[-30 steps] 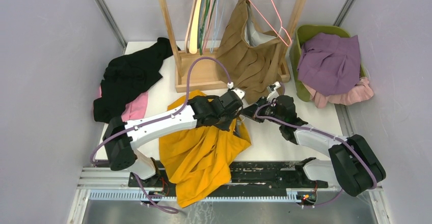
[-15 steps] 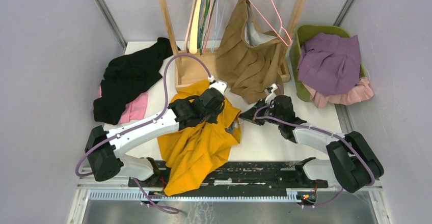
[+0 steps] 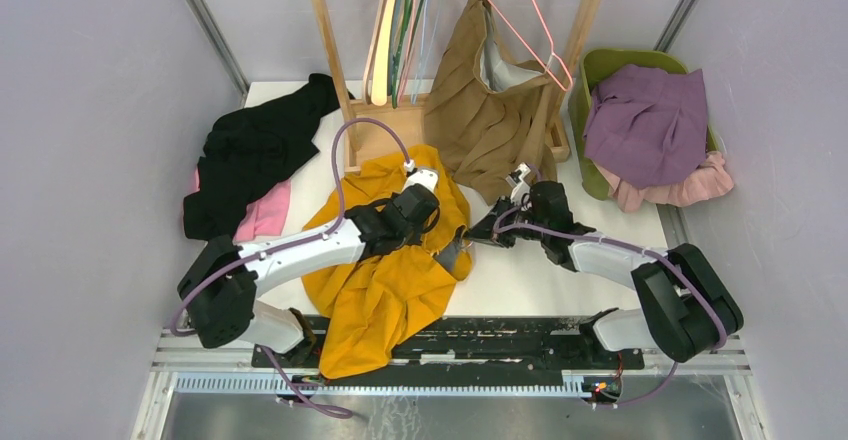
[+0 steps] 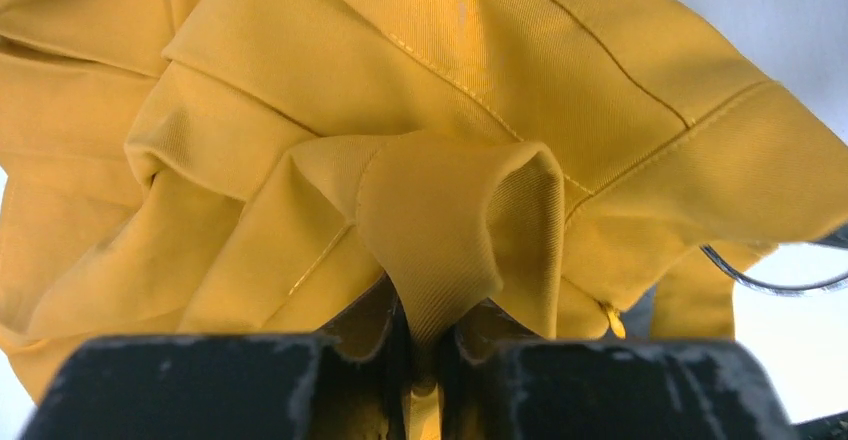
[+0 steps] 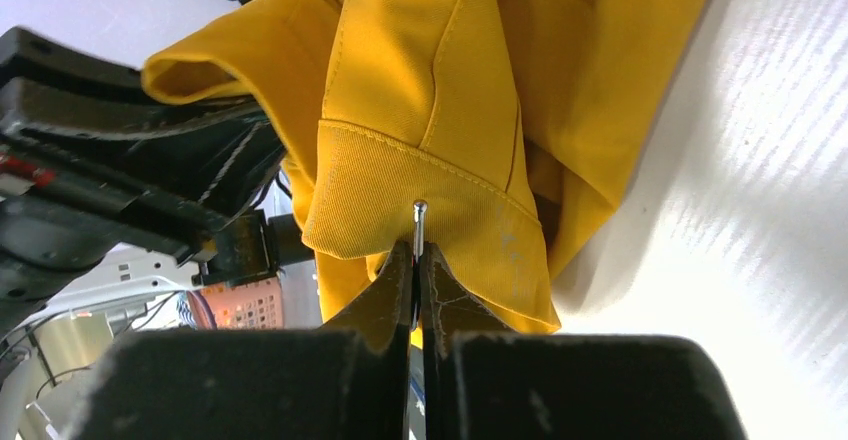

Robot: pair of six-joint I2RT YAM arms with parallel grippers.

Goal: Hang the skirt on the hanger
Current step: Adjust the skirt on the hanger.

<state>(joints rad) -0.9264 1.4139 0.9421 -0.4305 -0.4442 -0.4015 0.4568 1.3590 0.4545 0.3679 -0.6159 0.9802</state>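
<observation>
Both pincers were closed down: the left pincer pinched a fold of the yellow skirt, and the right pincer nipped a thin metal wire at its waistband. The skirt lay crumpled on the table. It looked soft, light and limp, best gripped by the stitched waistband.

Table: white top, bare along its right near side.
- Yellow skirt: crumpled, centre-left, spilling over the near edge.
- Black garment: heaped at the far left.
- Pink garment: partly under the black one, at the left edge.
- Wooden rack base: far middle, the skirt's far edge overlapping it.
- Green basket: far right corner.
</observation>
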